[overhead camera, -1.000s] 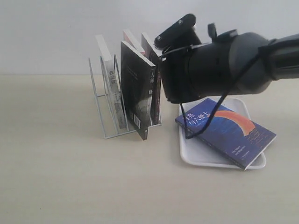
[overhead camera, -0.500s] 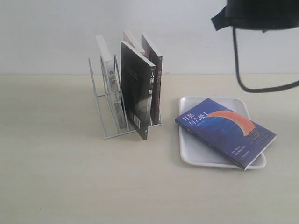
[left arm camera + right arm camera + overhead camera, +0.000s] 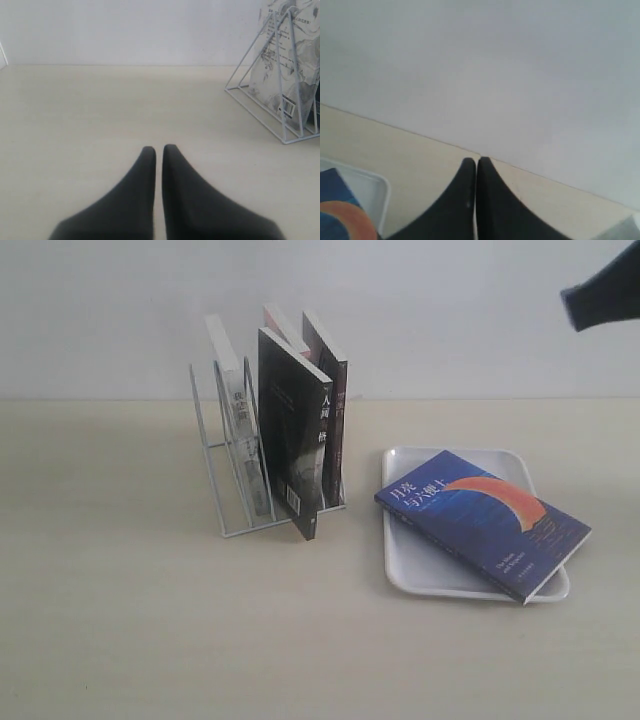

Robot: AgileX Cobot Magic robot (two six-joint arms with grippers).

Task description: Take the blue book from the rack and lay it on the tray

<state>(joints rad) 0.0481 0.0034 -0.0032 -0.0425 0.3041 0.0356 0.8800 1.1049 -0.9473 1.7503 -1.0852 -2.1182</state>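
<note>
On the tray (image 3: 415, 568) we see the blue book (image 3: 480, 520) lying flat and askew, one corner past the rim. Our right gripper (image 3: 476, 162), fingers pressed together, hangs well apart from it. Our left gripper (image 3: 159, 149), likewise closed, hovers over the pale worktop (image 3: 150, 620), with a white wall (image 3: 450, 320) behind.

Right wrist view crops the blue book (image 3: 337, 207).

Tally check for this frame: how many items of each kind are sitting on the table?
rack: 1
tray: 1
books: 5 (blue book lying on the tray, 4 standing in the rack)
total: 7
</note>
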